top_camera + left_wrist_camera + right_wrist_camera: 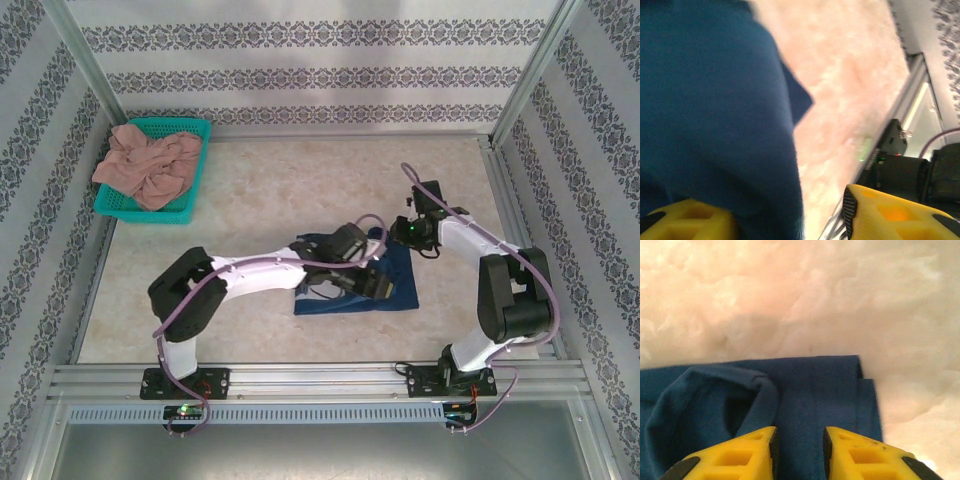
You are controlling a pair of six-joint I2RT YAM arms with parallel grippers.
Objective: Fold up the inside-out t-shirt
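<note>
The left gripper (pixel 781 216) sits low over the inside-out t-shirt (pixel 401 286), its yellow fingers (pixel 687 221) standing well apart. A hump of navy cloth lies against the left one and bare table (pixel 260 190) shows beside the right one, so the jaws are wide and closed on nothing. From above, that gripper is on the middle of the shirt, its arm reaching in from the near left. The right gripper (pixel 800 446) hangs over the shirt's far right corner with its fingers (pixel 747 452) drawn close together. Navy cloth shows in the narrow gap between them, but I cannot tell whether it is pinched or only lying underneath. Just past those fingertips runs the shirt's straight far edge, with a loose fold rucked up to the left. The shirt itself lies roughly rectangular near the middle of the table, somewhat towards the near edge and the right side, between the two arms. Well away, in the far left corner, a teal basket (pixel 196 130) holds a crumpled pinkish-tan garment (pixel 145 165).
</note>
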